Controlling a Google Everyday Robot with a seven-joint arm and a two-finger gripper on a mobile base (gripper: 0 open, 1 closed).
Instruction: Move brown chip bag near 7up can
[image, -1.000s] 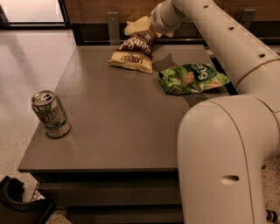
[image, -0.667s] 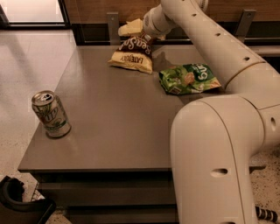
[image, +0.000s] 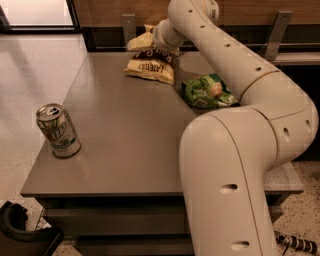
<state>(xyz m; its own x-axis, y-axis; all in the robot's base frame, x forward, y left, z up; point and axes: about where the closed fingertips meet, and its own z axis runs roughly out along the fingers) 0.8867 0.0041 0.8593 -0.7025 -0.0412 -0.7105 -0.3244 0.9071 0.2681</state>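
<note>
Tool has closed in on the top of the brown chip bag, upper centre of frame. The bag hasn't shifted. Grip state: can't tell. 7up can is at the left edge of the table, well apart. Looks like the grasp is pending and transport not started.

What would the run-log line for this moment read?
stage: pickup | claw: at brown chip bag, far edge of table | 7up can: upright, near-left corner, apart from bag

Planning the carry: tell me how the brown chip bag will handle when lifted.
The brown chip bag looks crinkled and puffy, so probably light and floppy. Its film may slip. The end effector sits at its far end.
</note>
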